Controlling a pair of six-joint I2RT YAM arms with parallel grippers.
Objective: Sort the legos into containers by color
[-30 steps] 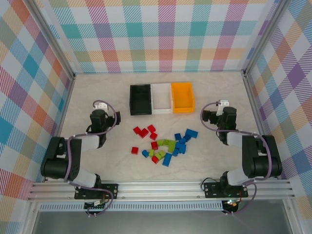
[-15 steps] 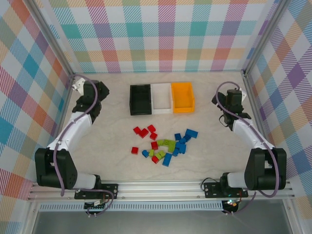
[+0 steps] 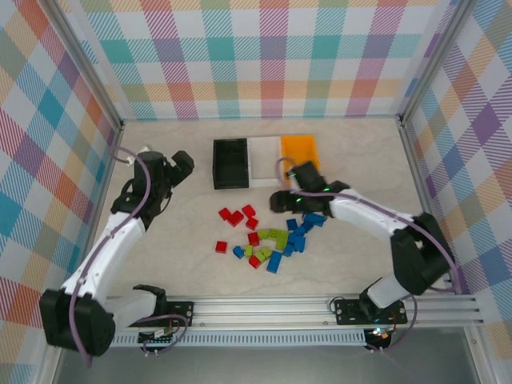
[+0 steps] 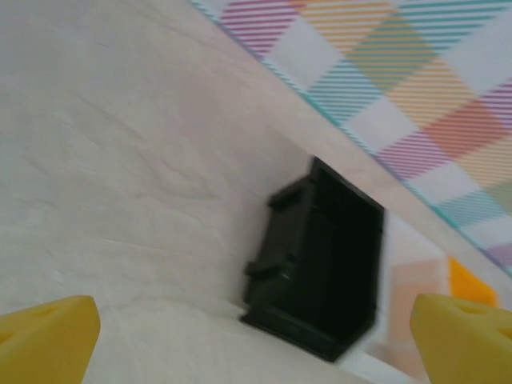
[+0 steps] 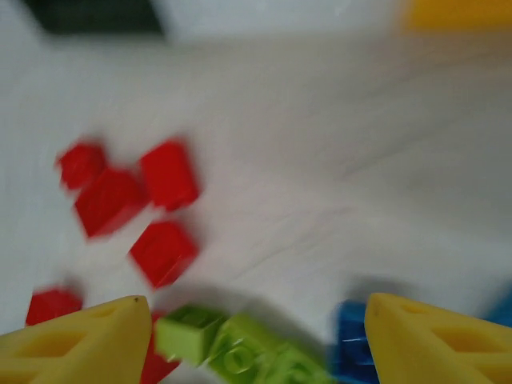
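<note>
The legos lie loose mid-table: red ones (image 3: 233,216), lime green ones (image 3: 275,236) and blue ones (image 3: 301,233). The black bin (image 3: 230,164), white bin (image 3: 264,162) and orange bin (image 3: 298,147) stand in a row behind them. My right gripper (image 3: 277,200) hovers open just behind the pile. In the right wrist view, blurred, the right gripper (image 5: 256,302) has green bricks (image 5: 240,350) between its yellow fingers, a blue brick (image 5: 349,336) beside one, and red bricks (image 5: 164,252) further off. My left gripper (image 3: 185,163), open and empty, faces the black bin (image 4: 320,256).
My right arm (image 3: 360,212) reaches across the front of the orange bin and hides part of it. Metal frame posts and checked walls close in the table on three sides. Bare tabletop (image 3: 160,256) lies left of the pile.
My right arm has swung from the right wall to the middle, over the back of the lego pile. My left gripper has risen and faces the black bin.
</note>
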